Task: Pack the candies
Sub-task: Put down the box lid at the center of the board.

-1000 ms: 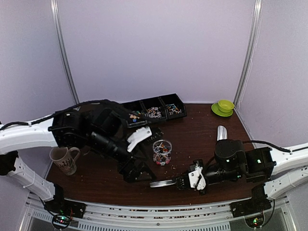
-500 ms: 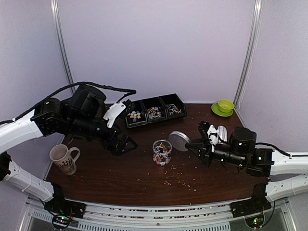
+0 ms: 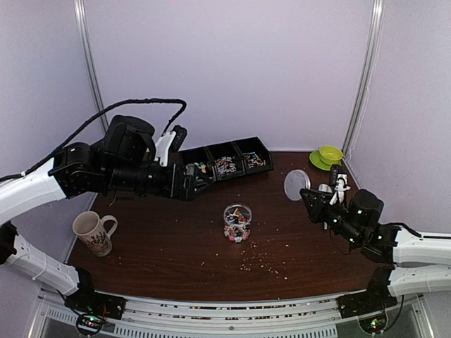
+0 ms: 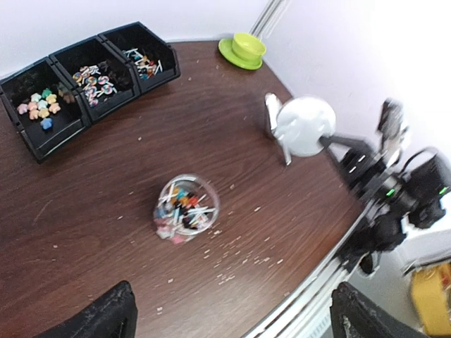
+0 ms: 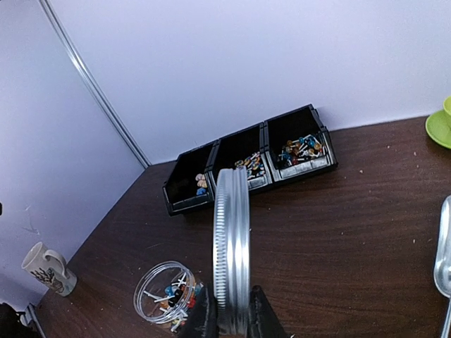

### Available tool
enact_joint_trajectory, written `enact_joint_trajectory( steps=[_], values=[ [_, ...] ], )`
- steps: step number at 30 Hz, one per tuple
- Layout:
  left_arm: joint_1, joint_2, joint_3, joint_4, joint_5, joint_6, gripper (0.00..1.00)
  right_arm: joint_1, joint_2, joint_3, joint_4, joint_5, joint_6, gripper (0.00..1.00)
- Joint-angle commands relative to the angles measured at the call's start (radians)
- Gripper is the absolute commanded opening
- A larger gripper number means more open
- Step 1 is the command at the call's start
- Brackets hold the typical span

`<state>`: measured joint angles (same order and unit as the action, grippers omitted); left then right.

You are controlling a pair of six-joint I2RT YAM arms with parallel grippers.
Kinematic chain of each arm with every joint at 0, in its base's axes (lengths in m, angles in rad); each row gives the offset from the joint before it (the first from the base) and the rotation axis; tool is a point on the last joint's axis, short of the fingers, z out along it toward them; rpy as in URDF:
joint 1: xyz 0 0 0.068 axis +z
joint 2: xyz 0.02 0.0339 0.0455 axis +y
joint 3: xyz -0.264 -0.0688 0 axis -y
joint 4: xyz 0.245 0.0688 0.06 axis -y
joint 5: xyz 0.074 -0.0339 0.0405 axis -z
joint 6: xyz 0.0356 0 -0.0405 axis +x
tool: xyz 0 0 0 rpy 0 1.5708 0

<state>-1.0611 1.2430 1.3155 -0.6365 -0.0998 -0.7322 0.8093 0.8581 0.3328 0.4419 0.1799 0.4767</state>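
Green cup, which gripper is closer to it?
Right. The right gripper, holding the lid, is close in front of the green cup; the left gripper is by the bins, far to its left.

No legible text, label, brand or number anywhere; dark print on the cream ceramic mug [image 3: 91, 232] at the worktop's [image 3: 176, 250] left edge too small to read.

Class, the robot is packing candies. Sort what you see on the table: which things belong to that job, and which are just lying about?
Belong to the job: candies, black bins, clear jar, metal lid held in the right gripper.

Just lying about: mug, green cup, saucer, metal scoop, pale crumbs.
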Motion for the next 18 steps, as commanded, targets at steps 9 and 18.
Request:
enact_joint_trajectory(
  steps=[9, 18],
  values=[
    [-0.035, 0.113, 0.274, 0.086, 0.001, -0.195, 0.98, -0.06, 0.258, -0.052, 0.229, 0.009, 0.373, 0.0],
    [-0.079, 0.118, 0.328, 0.086, -0.042, -0.19, 0.98, -0.082, 0.404, -0.039, 0.261, -0.041, 0.559, 0.0]
  ],
)
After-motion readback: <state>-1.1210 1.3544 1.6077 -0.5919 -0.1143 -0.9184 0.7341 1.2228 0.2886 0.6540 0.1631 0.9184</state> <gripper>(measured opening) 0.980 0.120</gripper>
